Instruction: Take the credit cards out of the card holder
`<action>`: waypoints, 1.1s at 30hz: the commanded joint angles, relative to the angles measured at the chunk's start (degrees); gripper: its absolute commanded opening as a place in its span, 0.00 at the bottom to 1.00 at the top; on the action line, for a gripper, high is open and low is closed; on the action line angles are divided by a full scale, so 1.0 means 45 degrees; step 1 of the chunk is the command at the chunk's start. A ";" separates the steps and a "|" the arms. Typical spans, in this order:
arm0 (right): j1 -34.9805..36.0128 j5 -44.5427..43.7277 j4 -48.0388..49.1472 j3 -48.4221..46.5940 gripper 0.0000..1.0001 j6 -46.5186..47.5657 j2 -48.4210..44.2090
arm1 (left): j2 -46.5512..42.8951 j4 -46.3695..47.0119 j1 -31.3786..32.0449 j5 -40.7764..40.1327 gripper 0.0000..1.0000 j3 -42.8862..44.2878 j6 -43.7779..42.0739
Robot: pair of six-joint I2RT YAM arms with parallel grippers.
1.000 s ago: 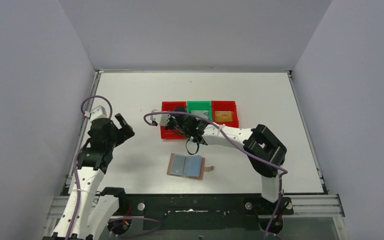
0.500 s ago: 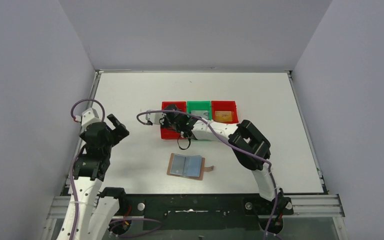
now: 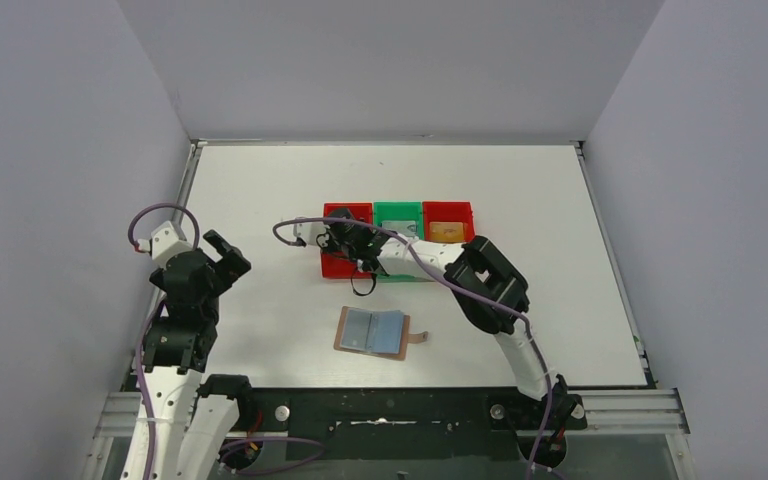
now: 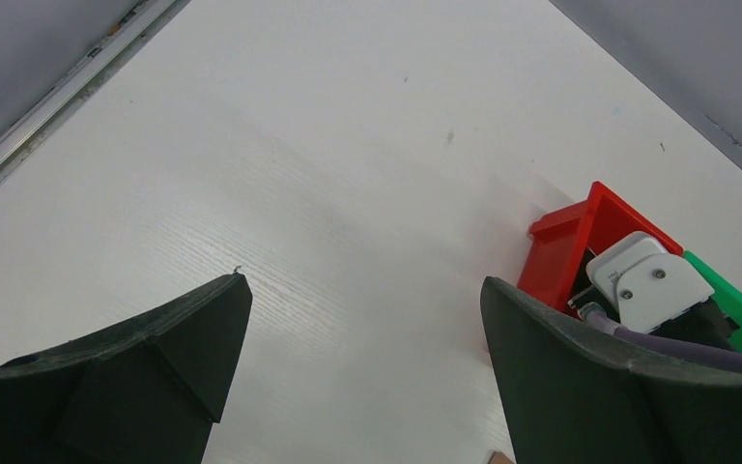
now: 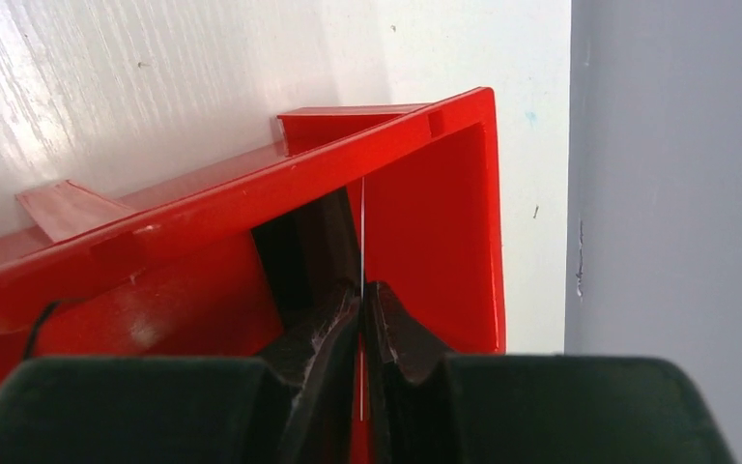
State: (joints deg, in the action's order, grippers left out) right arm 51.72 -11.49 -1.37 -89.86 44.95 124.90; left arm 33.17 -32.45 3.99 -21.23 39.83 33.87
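Note:
The card holder point(image 3: 372, 331) lies open on the table, pale blue pockets up, strap tab to the right. My right gripper point(image 3: 345, 240) is down inside the left red bin point(image 3: 336, 266). In the right wrist view the right gripper point(image 5: 361, 290) is shut on a thin pale-edged credit card point(image 5: 309, 251) seen edge-on, standing inside the red bin point(image 5: 425, 222). A gold-orange card point(image 3: 446, 232) lies in the right red bin point(image 3: 466, 222). My left gripper point(image 3: 228, 250) is open and empty over bare table at the left; it also shows in the left wrist view point(image 4: 362, 290).
A green bin point(image 3: 397, 211) stands between the two red bins in a row at mid-table. The right arm's purple cable point(image 3: 305, 226) loops left of the bins. The left wrist view shows the left red bin's corner point(image 4: 565, 237) and the table's rail point(image 4: 48, 106).
My right gripper has shifted a little left and farther into the left red bin with the card. My left arm has drawn back to the left. The card holder has not moved.

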 commanded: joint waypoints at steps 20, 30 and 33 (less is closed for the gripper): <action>-0.0322 0.0593 0.0689 -0.0465 0.14 0.1483 0.0732 | -0.0165 0.0200 -0.0105 -0.0247 0.91 0.0143 -0.0043; -0.0499 0.0590 0.0535 -0.0161 0.22 0.2072 0.0857 | -0.0174 0.0276 -0.0105 -0.0075 0.91 0.0095 -0.0163; -0.0538 0.0834 0.0509 0.0013 0.27 0.1801 0.0653 | -0.0155 0.0319 -0.0105 0.0017 0.91 0.0075 -0.0202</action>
State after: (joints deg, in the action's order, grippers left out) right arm 49.80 -8.45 0.08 -90.48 53.10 128.35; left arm 32.75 -33.06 3.95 -22.02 39.83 33.80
